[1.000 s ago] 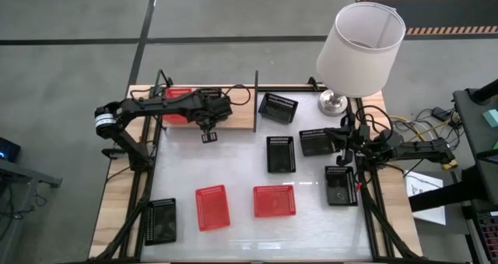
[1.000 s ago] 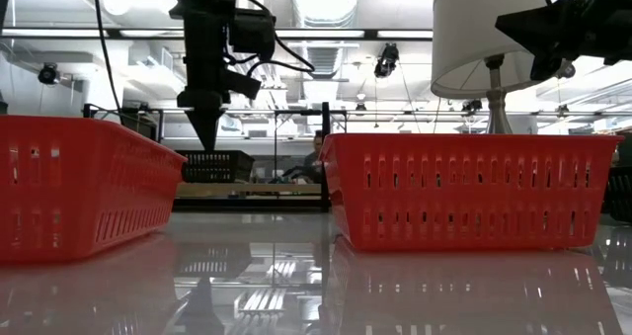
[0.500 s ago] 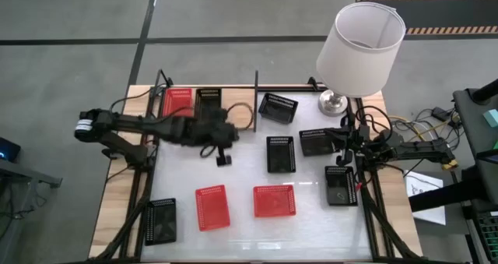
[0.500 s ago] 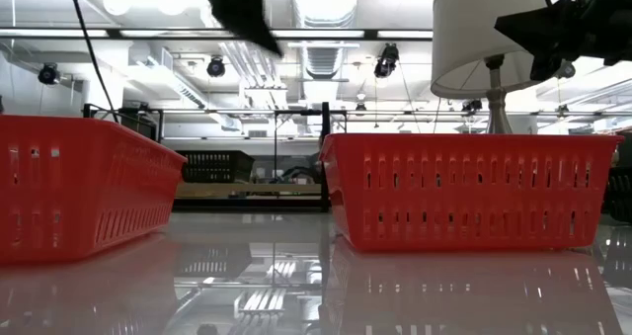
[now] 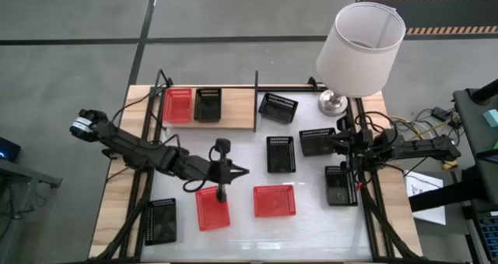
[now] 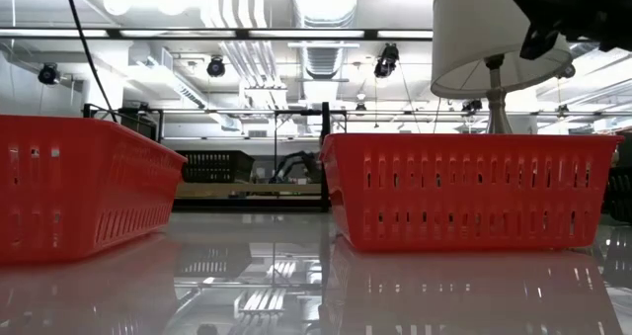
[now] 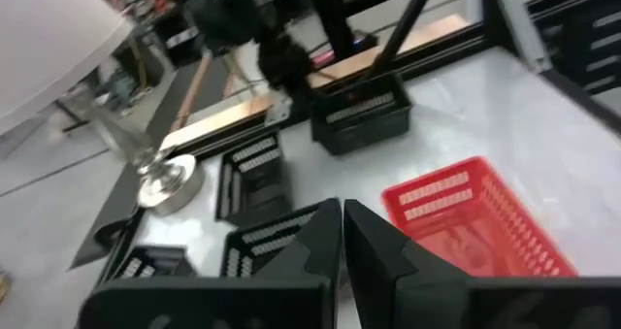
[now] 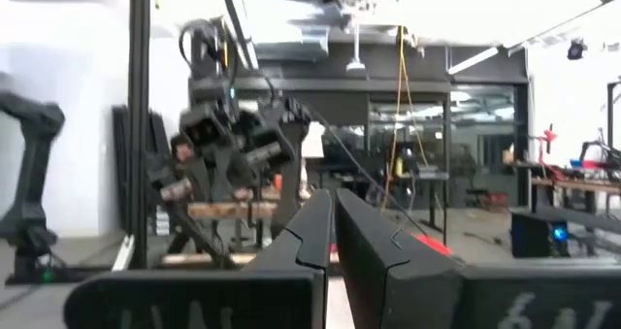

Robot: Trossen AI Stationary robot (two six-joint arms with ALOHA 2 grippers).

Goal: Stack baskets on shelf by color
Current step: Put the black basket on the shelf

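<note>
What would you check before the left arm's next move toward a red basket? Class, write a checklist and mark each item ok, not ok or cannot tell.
1. Left gripper empty: ok, shut on nothing above the near-left red basket.
2. Left gripper open for a grasp: not ok, fingers closed together.
3. Shelf has a red stack started: ok, one red basket sits at its left end, a black basket beside it.
4. Second loose red basket apart from the first: ok, a gap shows.
5. Right gripper out of the way: ok, at the table's right side.
6. Near-left basket empty: cannot tell, the gripper covers part of it.
</note>
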